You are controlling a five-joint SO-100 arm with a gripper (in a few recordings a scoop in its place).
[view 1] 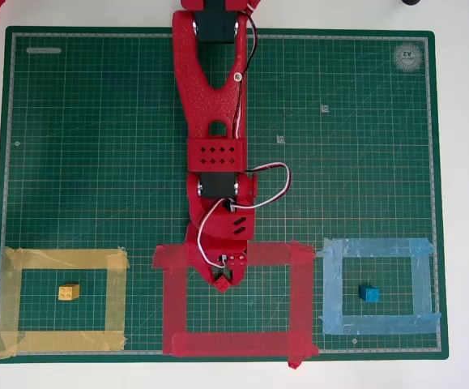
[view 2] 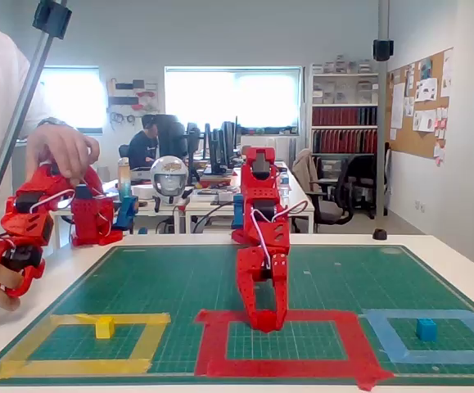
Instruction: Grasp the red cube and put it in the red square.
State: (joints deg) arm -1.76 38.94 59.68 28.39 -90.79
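**Spotter:** Your gripper (view 1: 223,279) is down at mat level, just inside the far strip of the red square (view 1: 234,344). In the fixed view the tips (view 2: 266,321) appear to touch the green mat (view 1: 96,121), right beside that strip.

**Operator:** Spread or pinched?

**Spotter:** I cannot tell. The fingers are red against red tape, and neither camera shows the gap between them clearly.

**Operator:** And the red cube?

**Spotter:** It is between your fingertips. Judging from that, you are at the placing end of the job, with the tips already within the red square's outline.

**Operator:** So what does the next move call for?

**Spotter:** Open until the cube is free, on bare mat and not on the tape. Then lift straight up.

**Operator:** How is the arm sitting?

**Spotter:** It is stretched out from beyond the red square's far side, with the forearm sloping down and the wrist bent steeply so the fingers point at the mat. The yellow block (view 1: 69,292) and blue block (view 1: 369,293) lie well off to either side of the red square, each in its own tape outline. Your path is clear of both.
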